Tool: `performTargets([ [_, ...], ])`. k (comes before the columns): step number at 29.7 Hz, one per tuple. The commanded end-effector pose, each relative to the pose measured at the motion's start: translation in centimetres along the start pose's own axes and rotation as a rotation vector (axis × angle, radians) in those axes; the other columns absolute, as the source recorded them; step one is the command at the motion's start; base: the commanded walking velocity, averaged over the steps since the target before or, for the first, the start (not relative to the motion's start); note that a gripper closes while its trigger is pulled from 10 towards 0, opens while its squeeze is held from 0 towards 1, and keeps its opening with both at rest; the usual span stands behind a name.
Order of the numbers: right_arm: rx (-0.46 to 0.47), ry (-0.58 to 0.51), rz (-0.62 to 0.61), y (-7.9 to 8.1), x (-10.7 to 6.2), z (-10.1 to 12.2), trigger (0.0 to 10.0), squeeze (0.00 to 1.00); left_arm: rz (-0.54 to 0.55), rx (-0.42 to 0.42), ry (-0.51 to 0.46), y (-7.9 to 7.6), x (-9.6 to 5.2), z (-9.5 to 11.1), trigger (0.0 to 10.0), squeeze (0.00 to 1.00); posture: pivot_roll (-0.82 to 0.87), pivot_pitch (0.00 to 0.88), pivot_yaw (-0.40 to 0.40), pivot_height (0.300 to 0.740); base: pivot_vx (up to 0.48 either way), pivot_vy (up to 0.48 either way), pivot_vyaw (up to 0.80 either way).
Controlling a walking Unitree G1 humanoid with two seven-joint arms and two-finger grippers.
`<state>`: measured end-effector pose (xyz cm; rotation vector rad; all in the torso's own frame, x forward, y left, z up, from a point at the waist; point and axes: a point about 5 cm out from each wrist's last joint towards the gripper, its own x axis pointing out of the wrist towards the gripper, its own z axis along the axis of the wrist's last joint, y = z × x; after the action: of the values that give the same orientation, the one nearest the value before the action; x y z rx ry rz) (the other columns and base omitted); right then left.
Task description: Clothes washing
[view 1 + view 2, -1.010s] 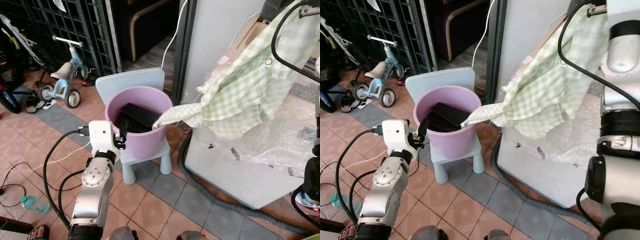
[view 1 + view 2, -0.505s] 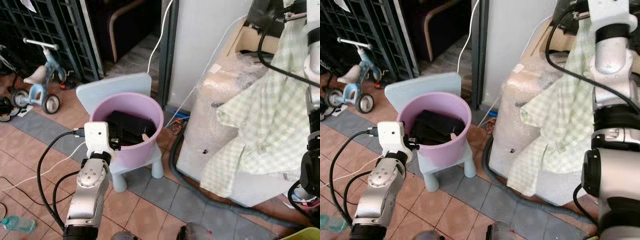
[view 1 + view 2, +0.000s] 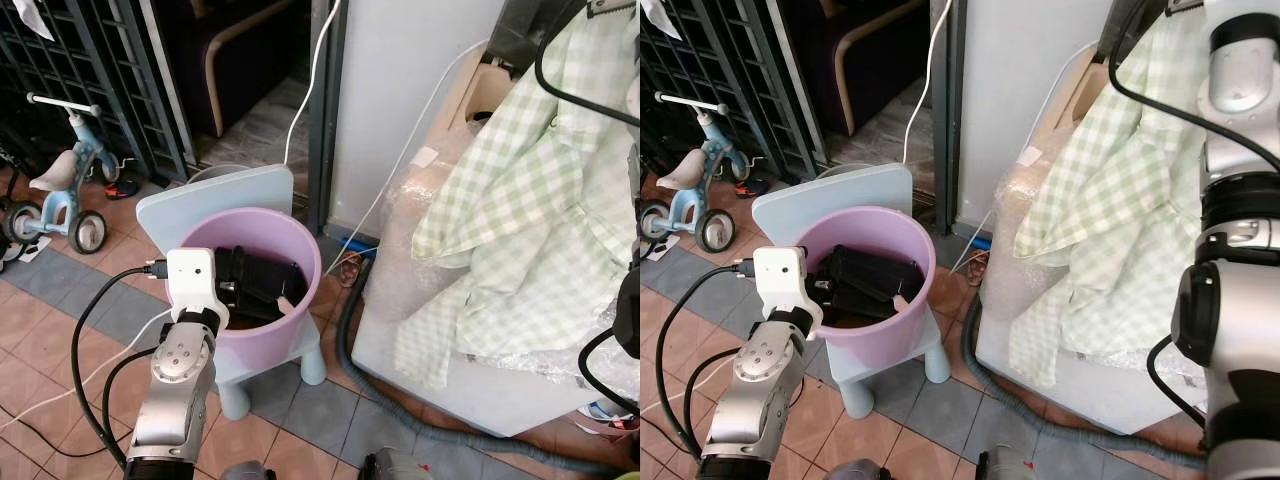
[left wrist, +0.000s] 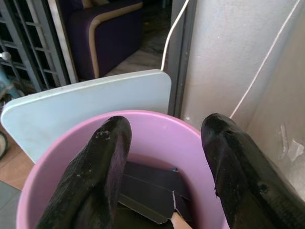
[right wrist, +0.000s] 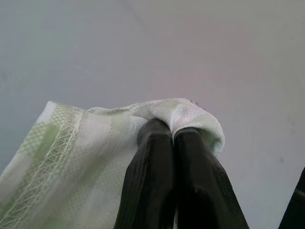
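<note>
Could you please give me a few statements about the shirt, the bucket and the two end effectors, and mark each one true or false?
1. The right end effector is shut on the green checked shirt. True.
2. The shirt lies inside the purple bucket. False: it hangs over the bubble-wrapped washing machine, apart from the bucket.
3. The left end effector is open above the bucket. True.
4. The bucket stands on the tiled floor. False: it stands on a light blue child's chair.
5. The bucket holds dark clothes. True.
</note>
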<state>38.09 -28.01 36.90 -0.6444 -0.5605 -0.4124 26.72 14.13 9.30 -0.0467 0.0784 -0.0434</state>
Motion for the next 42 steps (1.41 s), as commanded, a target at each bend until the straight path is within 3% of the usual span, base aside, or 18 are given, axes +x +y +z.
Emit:
performTargets([
  [1,0.004,0.019,-0.048,-1.6,0.3,-0.2,10.0,0.0,-0.028,0.0,-0.009,-0.8,0.2,0.3,10.0,0.0,-0.03,0.051,0.01,0.74,0.364,0.0,-0.8],
  [8,-0.001,0.01,-0.046,-1.6,0.4,0.0,10.0,0.0,-0.035,-0.004,-0.012,-1.0,0.0,0.3,10.0,0.0,-0.03,0.053,0.007,0.74,0.391,0.0,-0.8],
  [14,-0.009,0.031,0.023,-0.5,0.7,0.0,10.0,0.0,-0.021,-0.012,0.0,-1.0,0.1,0.1,10.0,0.0,-0.03,0.053,0.005,0.74,0.256,0.0,-0.8],
  [18,0.006,0.122,0.339,3.8,0.3,-0.2,10.0,0.0,-0.012,-0.01,0.01,-1.0,0.2,0.0,10.0,0.0,-0.04,0.049,0.0,0.74,0.0,0.0,0.0],
  [25,0.033,0.19,0.591,9.0,-3.1,-2.7,10.0,0.0,0.002,-0.017,0.009,-1.2,0.1,-0.1,10.0,0.0,-0.02,0.048,-0.016,0.74,0.0,0.0,0.0],
  [34,0.046,0.243,0.755,11.3,-5.3,-4.1,10.0,0.0,0.002,-0.012,0.019,-1.2,0.1,-0.2,10.0,0.0,-0.03,0.046,-0.012,0.74,0.0,0.0,0.0],
  [37,0.07,0.368,0.917,12.3,-7.5,-6.2,10.0,0.0,-0.001,-0.011,0.029,-1.3,0.1,-0.4,10.0,0.0,-0.03,0.048,-0.014,0.74,0.0,0.0,0.0],
  [39,0.078,0.391,0.945,12.4,-7.9,-6.5,10.0,0.0,-0.002,-0.011,0.029,-1.3,0.1,-0.4,10.0,0.0,-0.03,0.049,-0.014,0.74,0.0,0.0,0.0],
  [40,0.056,0.454,1.027,12.7,-9.3,-7.7,10.0,0.0,-0.004,-0.012,0.031,-1.4,0.0,-0.4,10.0,0.0,-0.03,0.049,-0.016,0.74,0.0,0.0,0.0],
  [42,0.051,0.477,1.069,12.7,-10.0,-8.2,10.0,0.0,-0.003,-0.013,0.032,-1.4,0.0,-0.4,10.0,0.0,-0.03,0.05,-0.017,0.74,0.0,0.0,0.0],
])
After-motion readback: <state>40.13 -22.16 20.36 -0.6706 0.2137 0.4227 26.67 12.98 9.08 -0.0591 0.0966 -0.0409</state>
